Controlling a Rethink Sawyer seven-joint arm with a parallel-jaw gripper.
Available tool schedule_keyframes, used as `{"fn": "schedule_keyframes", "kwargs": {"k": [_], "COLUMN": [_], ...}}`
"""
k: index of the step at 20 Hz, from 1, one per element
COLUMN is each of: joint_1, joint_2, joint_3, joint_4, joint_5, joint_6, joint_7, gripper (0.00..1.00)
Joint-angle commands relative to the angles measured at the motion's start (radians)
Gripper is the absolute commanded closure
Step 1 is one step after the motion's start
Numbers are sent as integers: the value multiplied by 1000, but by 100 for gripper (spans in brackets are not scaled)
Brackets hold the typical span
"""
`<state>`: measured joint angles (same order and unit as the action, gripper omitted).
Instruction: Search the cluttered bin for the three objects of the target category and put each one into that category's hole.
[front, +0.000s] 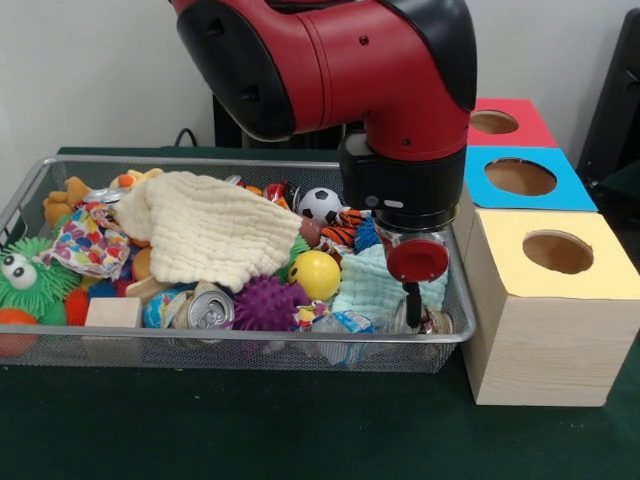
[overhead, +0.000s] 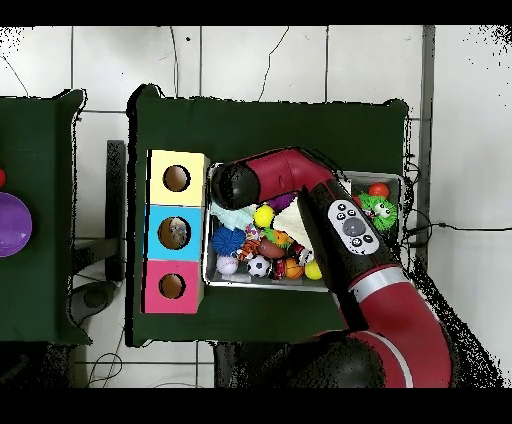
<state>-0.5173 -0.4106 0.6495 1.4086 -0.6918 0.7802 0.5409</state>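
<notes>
Silver wire-mesh bin (front: 60, 345), pale grained wooden box (front: 545, 345), waffle-textured cream cloth (front: 215, 230), glossy red arm (front: 360, 60)

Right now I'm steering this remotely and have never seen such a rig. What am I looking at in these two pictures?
One red and black robot arm reaches down into a wire mesh bin on a green table. One picture faces the robot across the table; the other looks straight down. The bin holds toys, balls, a cream cloth, a silver can and a clear plastic bottle near its front rim. The tool is low at the bin's end nearest the boxes; I cannot tell whether it holds anything. Beside the bin stand wooden boxes with red, blue and yellow tops; the blue one's hole is the target.
</notes>
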Motion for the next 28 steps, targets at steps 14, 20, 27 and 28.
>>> {"fn": "schedule_keyframes", "kwargs": {"k": [14, 20, 27, 28], "joint_1": [-65, -59, -60, -59], "joint_2": [-5, 6, 28, 30], "joint_3": [110, 77, 37, 34], "joint_4": [9, -34, -69, -71], "joint_5": [-59, -91, -111, -113], "joint_6": [93, 156, 215, 219], "joint_7": [-379, -442, -516, -520], "gripper": [0, 0, 0, 0]}}
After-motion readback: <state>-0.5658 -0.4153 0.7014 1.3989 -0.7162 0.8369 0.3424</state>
